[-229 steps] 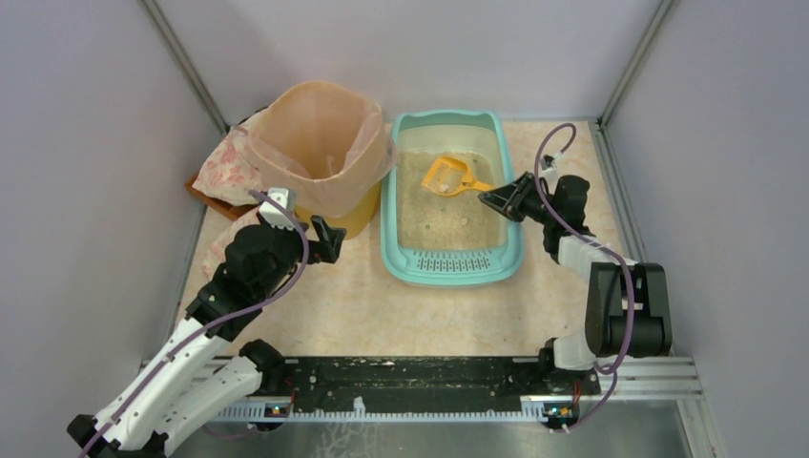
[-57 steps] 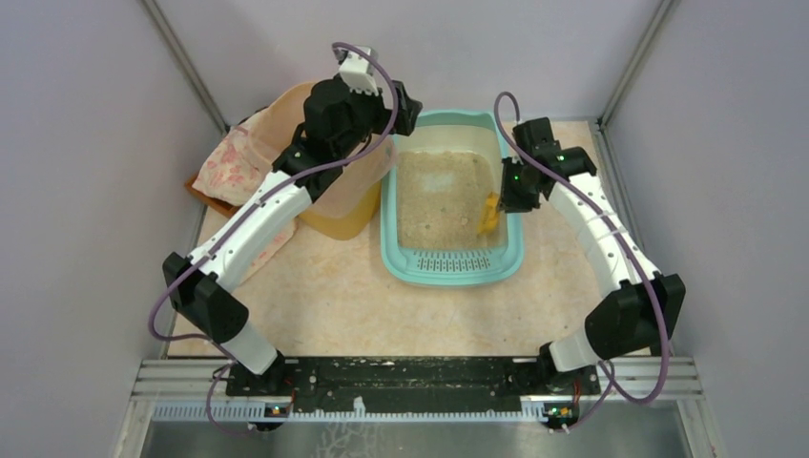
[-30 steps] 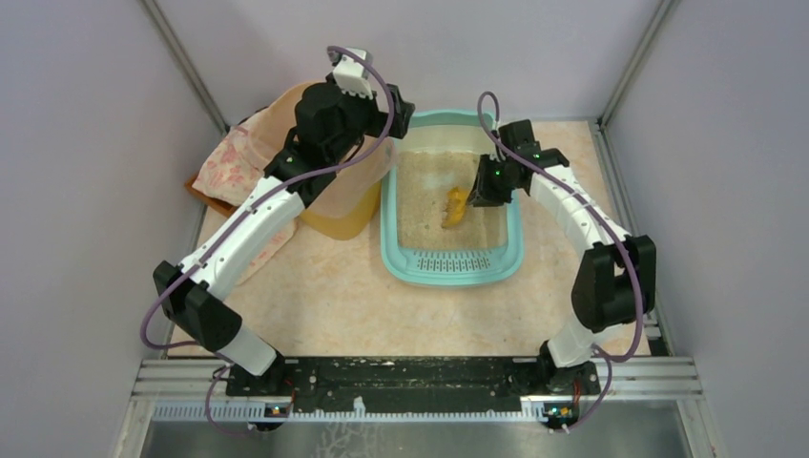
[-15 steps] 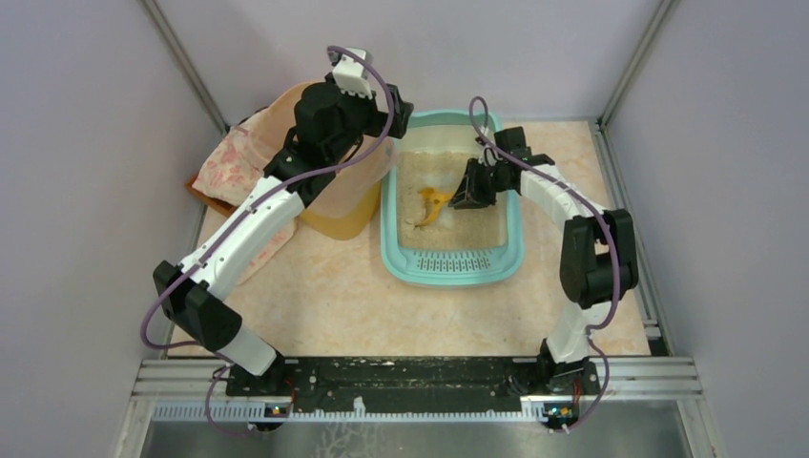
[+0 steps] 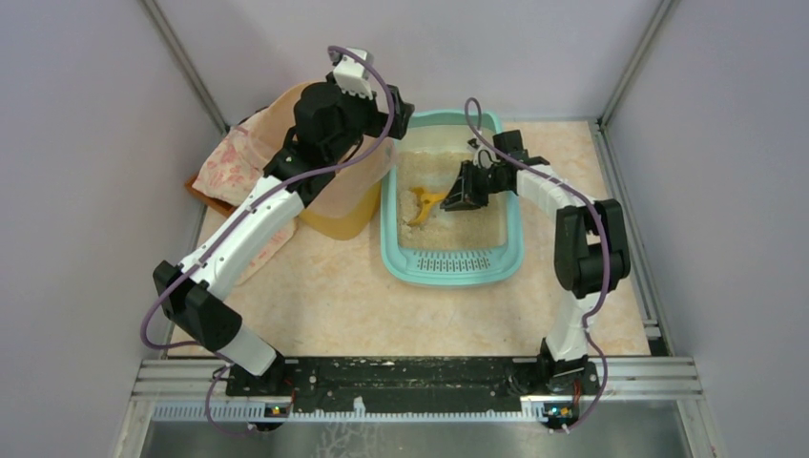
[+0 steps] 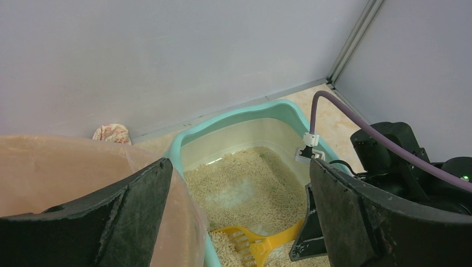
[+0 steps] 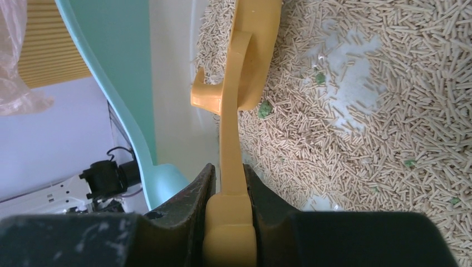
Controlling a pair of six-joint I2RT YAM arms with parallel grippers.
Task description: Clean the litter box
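**Step in hand:** scooping, in my judgement at its early stage.

**Right hand** [image 7: 228, 181]: it pinches the handle of the yellow litter scoop [image 7: 253, 50], with one finger pressed on each flat side. The scoop's slotted head lies ahead of the hand, down in the beige litter pellets [image 7: 362, 139]. It is close to the box wall that faces the hand. Small green bits [image 7: 265, 108] lie among the pellets, one just beside the scoop head and others further off to the hand's side. Bare patches of box floor show where the pellets are thin. Pellets are heaped against the far side of the head; whether any waste is on it cannot be told.

**Litter box** [image 5: 451, 265]: it stands on the table [image 5: 363, 305], directly beneath the right hand and touching or just beside the yellow bin [image 5: 334, 221].

**Left hand** [image 6: 239, 166]: it is spread wide and holds nothing. It hovers over the edge of the bin's peach bag liner [image 6: 67, 167], with the box ahead of it and below.

**Next move, as judged:**
- Slide the scoop head under the green bits.
- Raise it level and let loose pellets fall through the slots.
- Carry the load over the wall ahead of the hand to the liner's mouth, then tip it in.

This calls for a steady wrist and enough height to clear the box rim. The left hand appears placed to steady the liner.
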